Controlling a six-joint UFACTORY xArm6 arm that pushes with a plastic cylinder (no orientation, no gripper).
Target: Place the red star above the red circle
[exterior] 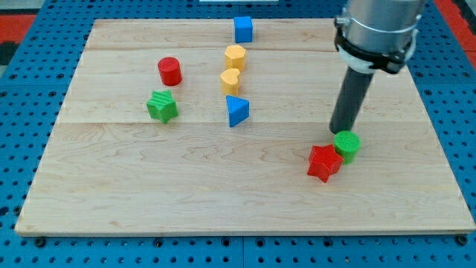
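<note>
The red star (323,162) lies at the board's lower right, touching the green circle (346,145) on its upper right. The red circle (169,71) stands far away at the upper left. My tip (340,132) is down on the board just above the green circle, touching or almost touching its top edge, and up and to the right of the red star. The rod rises from it toward the view's top right.
A green star (162,106) lies below the red circle. A blue cube (243,30), a yellow hexagon (235,56), a yellow heart (230,80) and a blue triangle (237,111) form a column in the middle. The wooden board (245,201) ends near the view's bottom.
</note>
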